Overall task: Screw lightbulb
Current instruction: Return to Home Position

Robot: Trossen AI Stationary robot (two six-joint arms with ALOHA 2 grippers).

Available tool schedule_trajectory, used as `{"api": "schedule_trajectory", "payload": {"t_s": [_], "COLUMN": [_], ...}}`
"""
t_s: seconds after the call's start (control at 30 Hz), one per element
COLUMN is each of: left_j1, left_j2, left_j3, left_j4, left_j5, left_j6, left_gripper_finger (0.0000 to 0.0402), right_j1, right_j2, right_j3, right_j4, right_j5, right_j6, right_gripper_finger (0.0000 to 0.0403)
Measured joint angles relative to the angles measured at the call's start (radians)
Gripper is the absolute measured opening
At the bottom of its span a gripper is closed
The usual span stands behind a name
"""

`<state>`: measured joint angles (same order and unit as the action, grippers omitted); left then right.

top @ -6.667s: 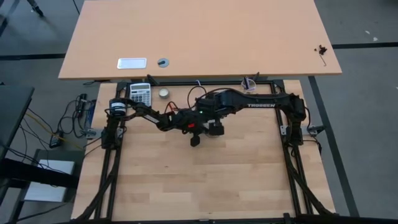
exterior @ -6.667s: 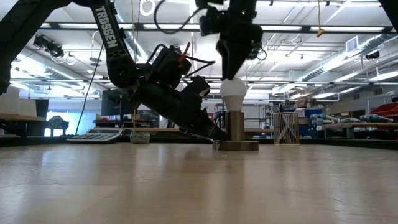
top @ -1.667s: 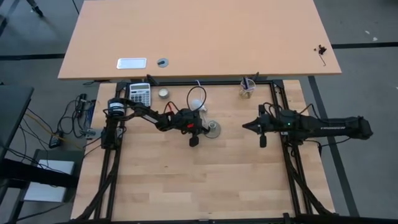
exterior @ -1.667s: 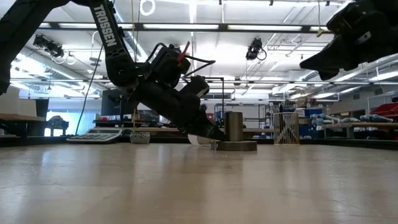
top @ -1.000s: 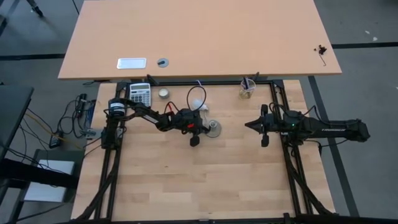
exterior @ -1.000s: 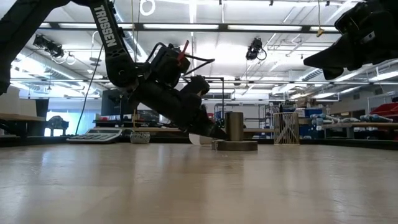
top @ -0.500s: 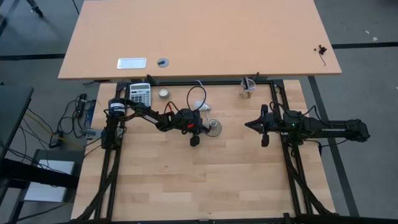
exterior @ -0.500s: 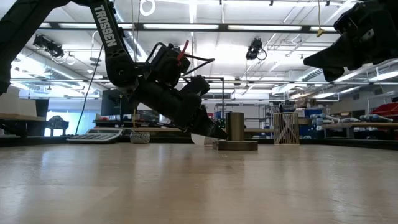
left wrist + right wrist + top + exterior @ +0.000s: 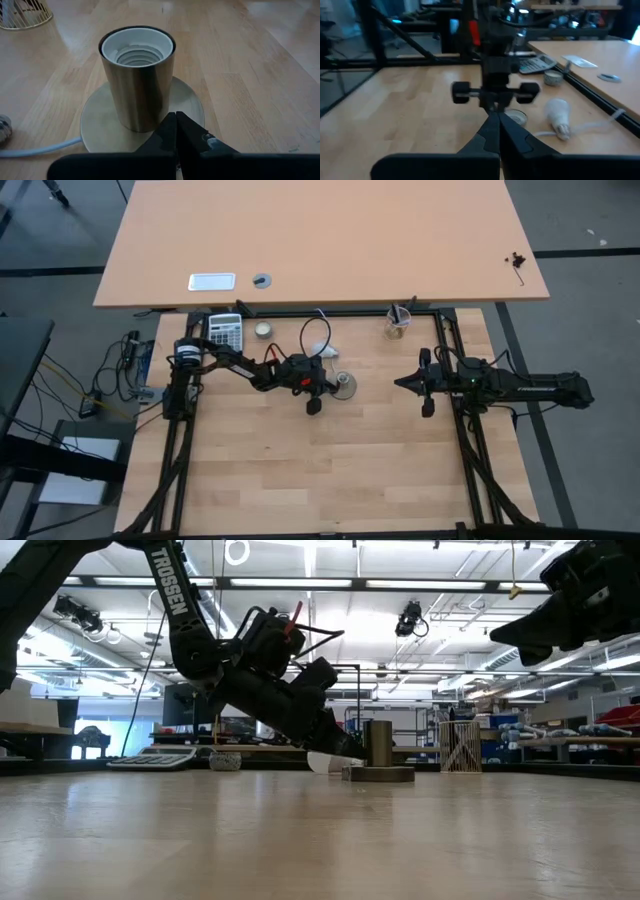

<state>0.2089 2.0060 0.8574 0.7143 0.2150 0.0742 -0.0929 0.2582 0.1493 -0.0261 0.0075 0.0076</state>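
The white lightbulb (image 9: 326,352) lies on its side on the table, just on the far side of the socket; in the right wrist view (image 9: 557,113) its grey screw end (image 9: 563,131) is bare. The grey metal socket (image 9: 137,75) stands upright and empty on its round base (image 9: 343,388), and its white cord (image 9: 312,330) loops away. My left gripper (image 9: 332,385) is shut, low and slanting down at the socket's left side (image 9: 355,752). My right gripper (image 9: 398,383) is shut and empty, in the air right of the socket (image 9: 497,636). My left gripper has its shut fingertips (image 9: 176,120) at the foot of the socket's wall (image 9: 150,117), just over the base plate (image 9: 192,107). It comes slanting down from the table's left. I cannot tell whether the tips touch the socket or the base.
A calculator (image 9: 226,331), a small round tin (image 9: 263,330) and a wire cup (image 9: 400,321) stand along the table's far edge. A larger tan table (image 9: 320,240) lies beyond. There is bare wood between the two grippers and toward the near edge.
The lightbulb has gone from standing upright in the socket to lying on the table beside it. My left gripper has stayed shut and almost still; my right gripper has shut and moved away to the right.
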Motion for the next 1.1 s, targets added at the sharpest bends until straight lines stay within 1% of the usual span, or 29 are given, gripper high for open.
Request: {"api": "schedule_trajectory", "payload": {"t_s": [0.07, 0.2, 0.43, 0.53, 0.63, 0.8, 0.97, 1.1], "left_j1": [0.0, 0.0, 0.0, 0.0, 0.0, 0.0, 0.0, 0.0], "left_j2": [0.0, 0.0, 0.0, 0.0, 0.0, 0.0, 0.0, 0.0], "left_j3": [0.0, 0.0, 0.0, 0.0, 0.001, 0.001, 0.001, 0.001], "left_j4": [0.0, 0.0, -0.001, -0.002, -0.005, -0.002, -0.002, -0.002], "left_j5": [0.0, 0.0, 0.001, 0.003, 0.004, 0.003, 0.002, 0.002], "left_j6": [-0.001, -0.003, -0.004, -0.004, -0.008, -0.008, -0.008, -0.008], "left_gripper_finger": [0.0006, 0.0006, 0.0006, 0.0006, 0.0006, 0.0006, 0.0006, 0.0006], "right_j1": [0.0, 0.0, 0.0, 0.0, 0.001, 0.0, -0.002, -0.003], "right_j2": [-0.02, -0.087, -0.258, -0.252, -0.246, -0.249, -0.246, -0.231], "right_j3": [0.0, 0.0, -0.061, -0.102, -0.144, -0.143, -0.143, -0.143], "right_j4": [-0.001, -0.04, -0.075, -0.055, 0.037, 0.048, 0.047, 0.051], "right_j5": [-0.026, -0.029, -0.027, -0.019, -0.004, 0.029, 0.03, 0.057], "right_j6": [-0.006, -0.01, -0.011, 0.0, 0.006, -0.015, -0.011, -0.009], "right_gripper_finger": [0.0004, 0.0003, 0.0002, 0.0002, 0.0002, 0.0001, 0.0001, 0.0001]}}
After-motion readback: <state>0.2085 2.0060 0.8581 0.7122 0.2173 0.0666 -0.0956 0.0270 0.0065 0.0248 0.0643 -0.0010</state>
